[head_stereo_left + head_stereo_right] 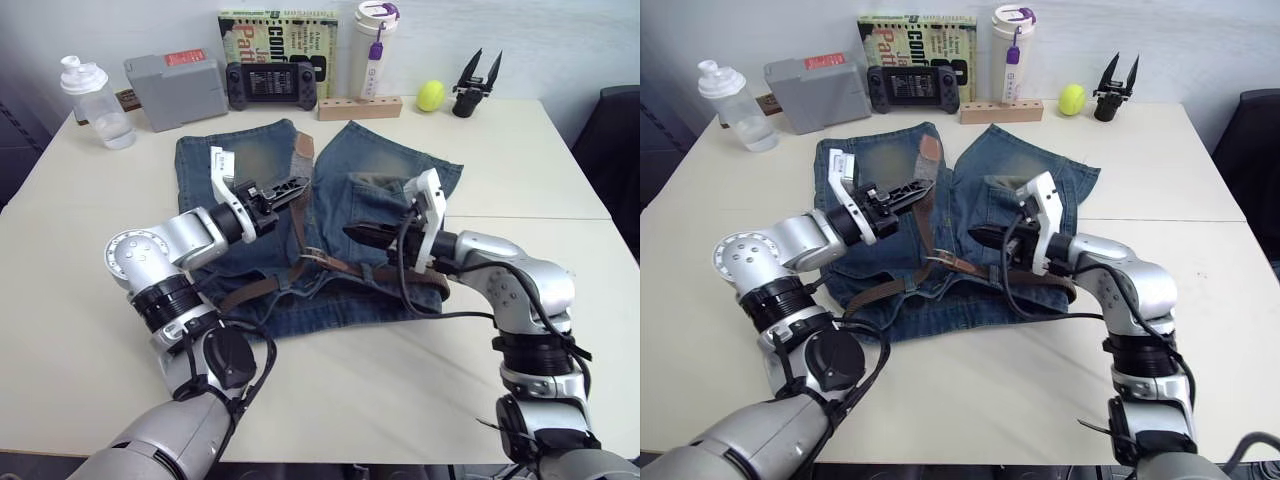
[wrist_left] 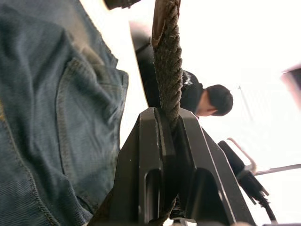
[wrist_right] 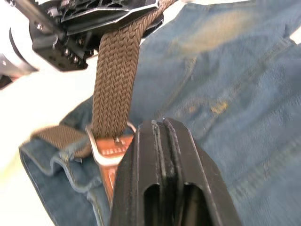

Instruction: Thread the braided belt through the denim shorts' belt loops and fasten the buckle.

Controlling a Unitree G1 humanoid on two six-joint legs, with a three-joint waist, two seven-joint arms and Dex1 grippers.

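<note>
Two end effectors near buckle (image 3: 109, 149) on denim shorts (image 1: 380, 190): left end effector (image 1: 296, 185) clamped on braided belt (image 3: 115, 70), right end effector (image 1: 362, 234) closed, empty; strap maybe slipping out if pulled hard.

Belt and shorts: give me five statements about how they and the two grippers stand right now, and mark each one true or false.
1. The left gripper is shut on the belt. True.
2. The belt's free end already passes through the buckle. True.
3. The shorts hang off the table's edge. False: they lie flat on the table.
4. The right gripper is wide open around the buckle. False: its fingers are closed together, beside the buckle.
5. The yellow ball sits on the shorts. False: it rests at the table's far side.
</note>
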